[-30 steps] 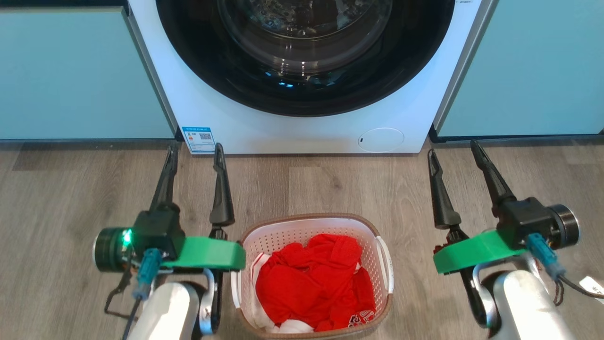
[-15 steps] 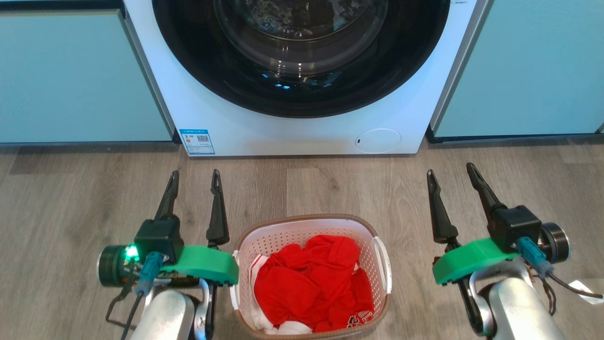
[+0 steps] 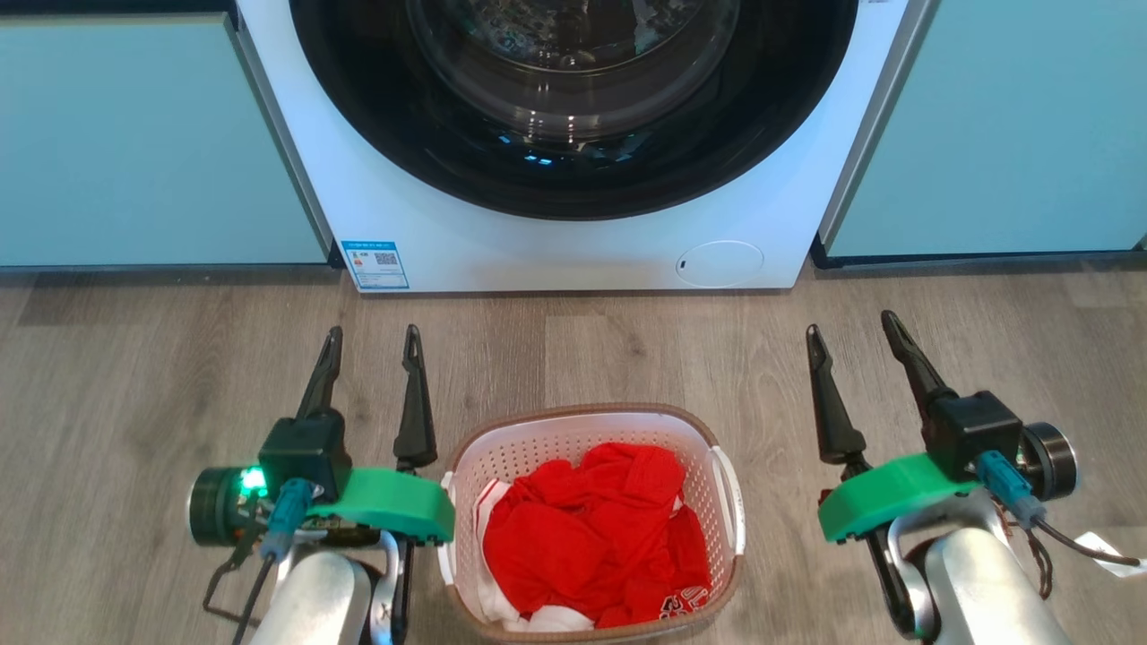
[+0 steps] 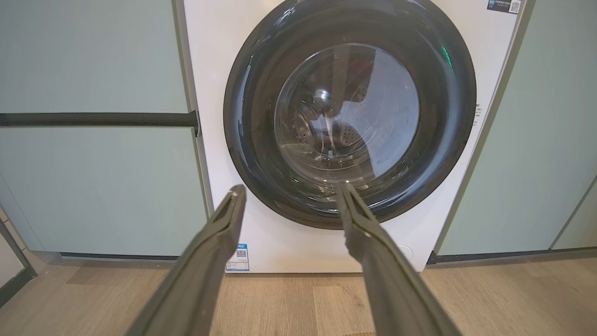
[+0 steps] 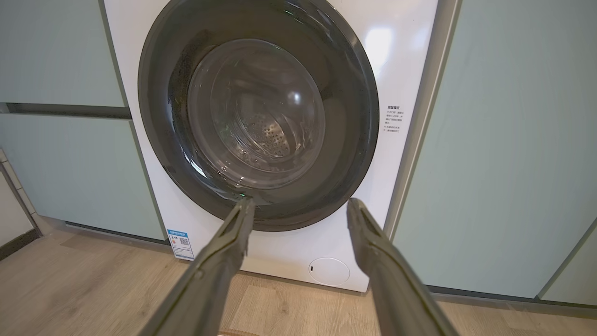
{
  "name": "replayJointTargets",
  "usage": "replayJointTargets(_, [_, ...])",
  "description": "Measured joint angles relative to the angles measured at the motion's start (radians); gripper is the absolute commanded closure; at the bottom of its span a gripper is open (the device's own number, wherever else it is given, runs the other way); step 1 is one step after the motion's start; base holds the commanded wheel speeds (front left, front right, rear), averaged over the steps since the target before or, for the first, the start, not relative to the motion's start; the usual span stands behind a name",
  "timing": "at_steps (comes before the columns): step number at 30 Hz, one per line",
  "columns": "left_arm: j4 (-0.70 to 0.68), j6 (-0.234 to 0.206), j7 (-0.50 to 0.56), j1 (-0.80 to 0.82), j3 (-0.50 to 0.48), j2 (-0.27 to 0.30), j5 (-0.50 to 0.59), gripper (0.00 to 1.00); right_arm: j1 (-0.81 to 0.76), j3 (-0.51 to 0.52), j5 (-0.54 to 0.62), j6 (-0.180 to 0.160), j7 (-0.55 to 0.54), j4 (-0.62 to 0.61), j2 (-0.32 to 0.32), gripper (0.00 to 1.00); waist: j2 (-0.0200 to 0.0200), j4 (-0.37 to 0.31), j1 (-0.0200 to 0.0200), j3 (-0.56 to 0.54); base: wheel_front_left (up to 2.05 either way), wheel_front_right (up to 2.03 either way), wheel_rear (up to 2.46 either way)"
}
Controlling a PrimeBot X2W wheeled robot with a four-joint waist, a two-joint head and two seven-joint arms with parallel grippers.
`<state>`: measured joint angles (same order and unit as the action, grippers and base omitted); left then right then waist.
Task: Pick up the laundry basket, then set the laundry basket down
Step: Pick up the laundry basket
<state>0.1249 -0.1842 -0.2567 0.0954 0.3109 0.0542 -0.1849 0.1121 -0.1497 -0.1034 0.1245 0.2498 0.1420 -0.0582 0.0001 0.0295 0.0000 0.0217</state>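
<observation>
**Left of frame, head view.** A pale teal cabinet panel (image 3: 134, 134) stands behind the wood-look floor (image 3: 134, 358). The white front-loading washing machine (image 3: 556, 246) carries a blue-bordered energy label (image 3: 376, 265) with a QR code at its lower left corner. The label text is too small to read. Below the label, the left gripper (image 3: 373, 333) is above the floor with its fingers pointing up the frame. Its jaws are parted by a moderate gap and hold nothing. A green lamp (image 3: 251, 481) is lit on its wrist.

**Bottom centre.** The laundry basket (image 3: 582, 413) rests on the floor between the two grippers, below the machine's dark round door (image 3: 573, 193). Neither pair of fingers touches it.
- A crumpled red garment (image 3: 582, 537) fills most of the interior.
- White cloth (image 3: 551, 618) shows beneath the garment at the lower edge.
- White print (image 3: 685, 605) on the red fabric is cut off and not legible.

**Right of centre.** A round service cover (image 3: 720, 264) sits in the machine's lower panel. At lower right, the right gripper (image 3: 851, 322) also points up the frame, jaws parted by a similar gap and empty.

**Other labels.**
- In the right wrist view, a small printed notice (image 5: 393, 120) sits to the right of the door; its characters are too small to read.
- In the left wrist view, a QR sticker (image 4: 506, 5) sits at the machine's upper right corner.

**Far right.** A second teal cabinet panel (image 3: 1013, 125).
</observation>
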Motion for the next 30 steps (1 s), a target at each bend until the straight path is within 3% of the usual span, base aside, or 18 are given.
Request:
replayJointTargets(18, [0.018, 0.008, 0.0, 0.002, 0.003, 0.0, -0.011, 0.0, 0.002, -0.002, 0.0, 0.0, 0.0, 0.0, 0.0, 0.0, 0.0, 0.0, 0.0, 0.035, 0.0, 0.0, 0.0])
replayJointTargets(30, [0.088, 0.008, 0.0, 0.077, 0.002, -0.002, -0.027, 0.0, 0.081, 0.021, 0.006, 0.0, 0.0, 0.075, 0.0, 0.0, 0.0, -0.003, 0.0001, 0.171, 0.0, 0.0, 0.0])
